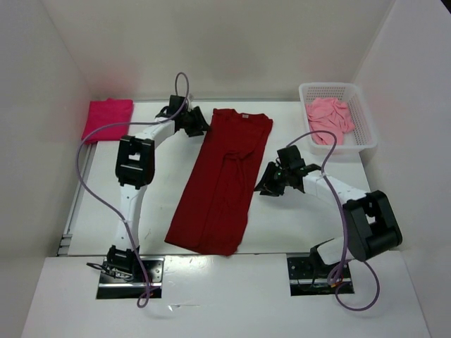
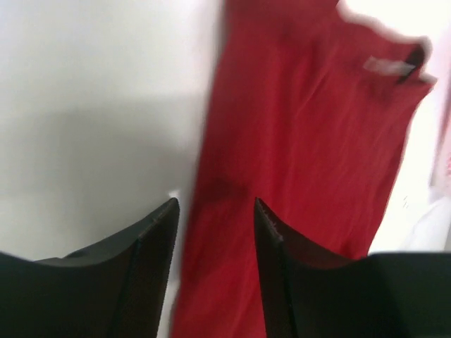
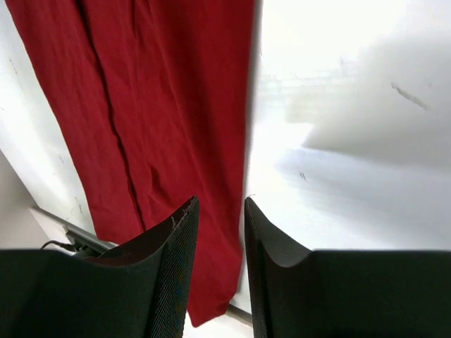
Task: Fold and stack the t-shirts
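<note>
The dark red t-shirt (image 1: 222, 183) lies flat mid-table as a long narrow strip. Both sides are turned in along its length, the hem reaches the near edge of the table (image 1: 158, 183), and the collar points away, the whole strip slanting a little. A lapped edge runs down its middle in the right wrist view.

The right gripper (image 1: 264, 184) sits just beside the strip's right edge about halfway up. Its jaws are parted with nothing between them, only cloth edge and bare table showing through the gap. Farther off, the left gripper (image 1: 197, 123) hovers at the left shoulder near the collar, likewise released and empty. Its own view is blurred, so I cannot tell whether it touches the cloth.

The lengthwise folds look finished, and the step in hand appears to be straightening the slanted strip. The next move likely calls for the left gripper to pinch the strip's left edge near the collar and pull the strip straight.

At the far left corner lies the magenta t-shirt (image 1: 107, 118), already folded, a likely base for the stack. At the far right, the salmon t-shirt (image 1: 330, 120) sits crumpled in the white mesh basket (image 1: 331, 87).
</note>
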Motion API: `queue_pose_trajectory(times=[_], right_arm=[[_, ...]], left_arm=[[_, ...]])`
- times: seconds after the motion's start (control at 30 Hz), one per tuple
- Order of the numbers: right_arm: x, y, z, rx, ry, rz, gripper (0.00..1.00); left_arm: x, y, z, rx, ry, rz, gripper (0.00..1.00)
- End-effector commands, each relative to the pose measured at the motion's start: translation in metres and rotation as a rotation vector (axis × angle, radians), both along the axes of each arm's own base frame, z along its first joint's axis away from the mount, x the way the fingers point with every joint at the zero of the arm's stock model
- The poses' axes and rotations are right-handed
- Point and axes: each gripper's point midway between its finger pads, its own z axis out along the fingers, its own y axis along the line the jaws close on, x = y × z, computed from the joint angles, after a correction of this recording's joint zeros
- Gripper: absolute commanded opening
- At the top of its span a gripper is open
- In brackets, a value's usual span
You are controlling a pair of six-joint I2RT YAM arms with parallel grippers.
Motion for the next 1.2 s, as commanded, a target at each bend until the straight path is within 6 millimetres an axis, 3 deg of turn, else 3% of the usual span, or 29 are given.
queue_pose_trajectory(times=[0.0,0.03,0.07,0.1,0.13,0.17,0.23,0.3,0.37,0.4,0.43,0.5,0.63,0.7,0.8,0.9,0.93,0.97,1.0,1.03,1.07,1.1,1.13,1.17], right_arm=[[0.016,0.011,0.016,0.026,-0.062,0.074,0.37],[0.018,0.012,0.015,0.025,-0.057,0.074,0.37],[0.018,0.011,0.011,0.021,-0.046,0.074,0.37],[0.02,0.012,0.012,0.024,-0.054,0.074,0.37],[0.021,0.01,0.01,0.027,-0.042,0.069,0.37],[0.02,0.01,0.007,0.025,-0.033,0.069,0.37],[0.022,0.007,0.007,0.024,-0.033,0.059,0.37],[0.028,0.001,0.007,0.017,-0.042,0.051,0.37],[0.028,0.0,0.003,0.01,-0.036,0.058,0.37],[0.027,-0.003,-0.001,0.001,-0.023,0.056,0.37],[0.03,-0.003,0.002,0.004,-0.032,0.056,0.37],[0.03,-0.003,0.002,0.0,-0.036,0.063,0.37],[0.029,-0.003,-0.001,-0.002,-0.027,0.064,0.37],[0.032,0.0,0.004,0.007,-0.041,0.077,0.4],[0.031,0.001,0.009,0.017,-0.041,0.083,0.41],[0.02,-0.002,0.014,0.02,-0.052,0.083,0.43],[0.015,0.0,0.014,0.021,-0.044,0.075,0.43],[0.011,0.009,0.016,0.033,-0.059,0.094,0.44],[0.001,0.013,0.014,0.04,-0.055,0.104,0.44],[-0.011,0.027,0.014,0.058,-0.041,0.127,0.46],[-0.02,0.033,0.011,0.062,-0.023,0.14,0.47],[-0.027,0.038,0.012,0.068,-0.03,0.147,0.49],[-0.043,0.05,0.011,0.084,-0.009,0.171,0.51],[-0.049,0.052,0.009,0.078,-0.004,0.17,0.51]], left_arm=[[0.008,-0.027,-0.037,0.004,0.034,-0.078,0.54],[0.011,-0.032,-0.038,-0.016,0.046,-0.084,0.44],[0.027,-0.045,-0.015,-0.048,-0.011,-0.096,0.39],[0.028,-0.049,-0.033,-0.066,0.014,-0.106,0.35],[0.031,-0.057,-0.032,-0.067,0.007,-0.117,0.3],[0.046,-0.063,-0.008,-0.102,-0.045,-0.11,0.17],[0.055,-0.062,-0.015,-0.109,-0.061,-0.071,0.07],[0.067,-0.047,0.0,-0.145,-0.075,-0.004,0.0],[0.085,-0.014,0.006,-0.145,-0.083,0.092,0.0],[0.092,-0.001,0.02,-0.154,-0.097,0.134,0.0],[0.1,0.027,0.022,-0.141,-0.1,0.199,0.0],[0.103,0.048,0.041,-0.145,-0.122,0.24,0.0],[0.093,0.085,0.046,-0.12,-0.127,0.359,0.0],[0.082,0.093,0.044,-0.132,-0.121,0.394,0.19],[0.065,0.092,0.054,-0.187,-0.101,0.335,0.59],[0.024,0.099,0.057,-0.102,-0.095,0.31,0.71],[0.007,0.104,0.084,-0.066,-0.148,0.297,0.85],[-0.023,0.11,0.052,-0.019,-0.072,0.31,0.89],[-0.042,0.111,0.074,-0.005,-0.098,0.295,0.93],[-0.058,0.114,0.071,0.006,-0.083,0.304,0.96],[-0.098,0.115,0.038,0.024,0.021,0.303,0.98],[-0.117,0.116,0.052,0.028,0.005,0.298,0.98],[-0.143,0.115,0.044,0.037,0.056,0.28,0.88],[-0.18,0.117,0.018,0.06,0.147,0.285,0.76]])
